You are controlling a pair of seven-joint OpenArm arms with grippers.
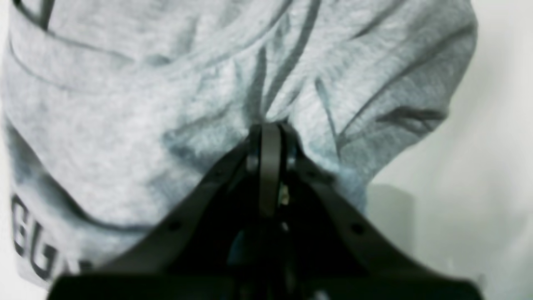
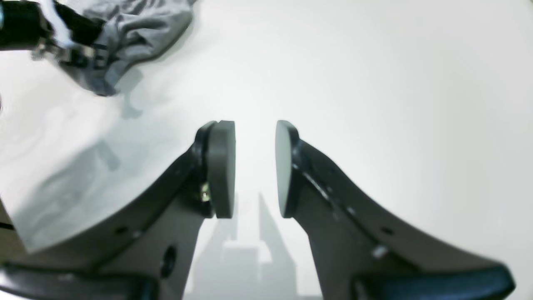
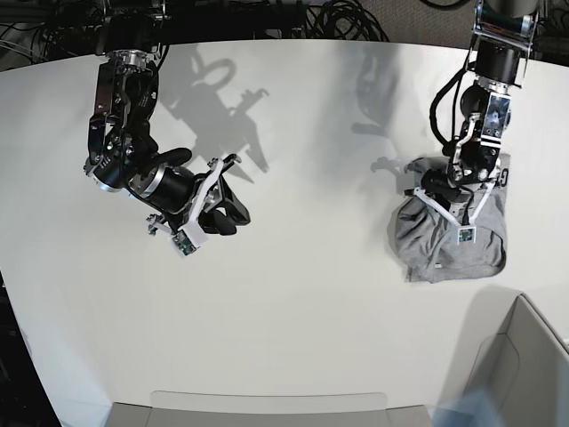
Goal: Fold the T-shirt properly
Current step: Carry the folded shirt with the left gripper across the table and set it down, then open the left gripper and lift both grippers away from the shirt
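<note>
The heather-grey T-shirt (image 3: 447, 246) lies folded into a small, rumpled packet at the right side of the white table (image 3: 311, 294). In the left wrist view the T-shirt (image 1: 166, 104) fills the frame, with black letters at its lower left. My left gripper (image 1: 270, 129) is shut on a pinch of the grey fabric, and creases run out from the fingertips. In the base view the left gripper (image 3: 442, 189) sits at the packet's upper edge. My right gripper (image 2: 255, 162) hangs open over bare table, nothing between its pads; in the base view the right gripper (image 3: 233, 210) is far left of the shirt.
A pale open box (image 3: 524, 365) stands at the table's front right corner, close below the shirt. A flat light panel (image 3: 267, 405) lies along the front edge. Dark cables (image 3: 347, 22) run behind the table's back edge.
</note>
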